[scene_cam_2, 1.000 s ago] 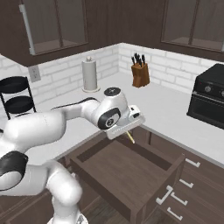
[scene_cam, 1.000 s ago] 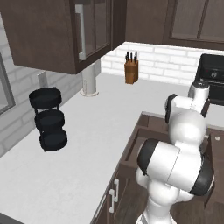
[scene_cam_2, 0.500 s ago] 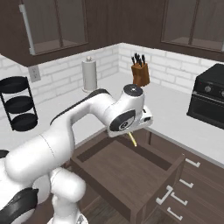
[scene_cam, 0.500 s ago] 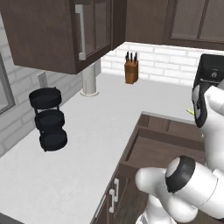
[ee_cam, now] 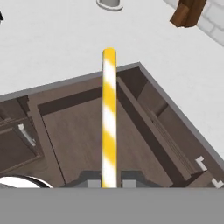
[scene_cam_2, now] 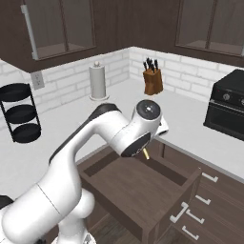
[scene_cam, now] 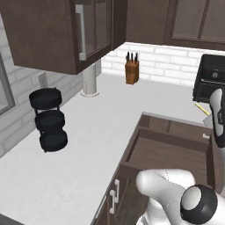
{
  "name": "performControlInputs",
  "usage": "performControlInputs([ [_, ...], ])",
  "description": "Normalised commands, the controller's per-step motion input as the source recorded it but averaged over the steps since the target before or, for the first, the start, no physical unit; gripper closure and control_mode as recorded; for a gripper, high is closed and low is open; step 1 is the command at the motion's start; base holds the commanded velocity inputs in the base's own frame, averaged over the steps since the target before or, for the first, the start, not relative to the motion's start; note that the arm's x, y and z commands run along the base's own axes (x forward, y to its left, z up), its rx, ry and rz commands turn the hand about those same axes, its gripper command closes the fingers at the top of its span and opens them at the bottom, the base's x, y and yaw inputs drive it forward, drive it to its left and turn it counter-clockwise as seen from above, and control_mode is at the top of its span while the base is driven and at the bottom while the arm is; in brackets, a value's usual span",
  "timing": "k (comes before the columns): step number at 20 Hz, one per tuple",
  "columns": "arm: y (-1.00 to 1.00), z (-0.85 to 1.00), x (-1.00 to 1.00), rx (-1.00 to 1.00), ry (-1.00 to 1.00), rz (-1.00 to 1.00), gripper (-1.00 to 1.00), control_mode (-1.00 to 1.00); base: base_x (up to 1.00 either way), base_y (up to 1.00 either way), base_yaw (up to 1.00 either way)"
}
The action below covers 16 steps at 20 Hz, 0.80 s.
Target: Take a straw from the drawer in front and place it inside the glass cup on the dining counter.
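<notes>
A white counter wraps an L-shaped corner under dark cabinets, with a knife block and paper towel roll against the brick wall in the upper middle of the right base view, a black tiered rack at the left of the left base view and a black oven at the right edge. The drawer stands pulled open in the lower centre, its inside bare brown wood. The arm rises from the lower left of the right base view, arches up and bends over the drawer's back edge at frame centre. The gripper is clamped on the straw, which in the hand view runs straight up the middle, yellow with white stripes, above the open drawer.
</notes>
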Motion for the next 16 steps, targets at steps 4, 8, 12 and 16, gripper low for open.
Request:
performControlInputs([
  [4, 0.11, -0.01, 0.0, -0.01, 0.05, 0.0, 1.0, -1.0, 0.0, 0.0, 0.0],
  [8, 0.03, -0.03, -0.06, -0.01, 0.0, 0.0, 1.0, -1.0, 0.0, 0.0, 0.0],
  [12, 0.02, -0.05, -0.2, -0.01, -0.01, 0.0, 1.0, -1.0, 0.0, 0.0, 0.0],
  [16, 0.0, 0.0, -0.08, 0.01, -0.02, 0.0, 1.0, 1.0, -0.04, 0.0, 0.0],
])
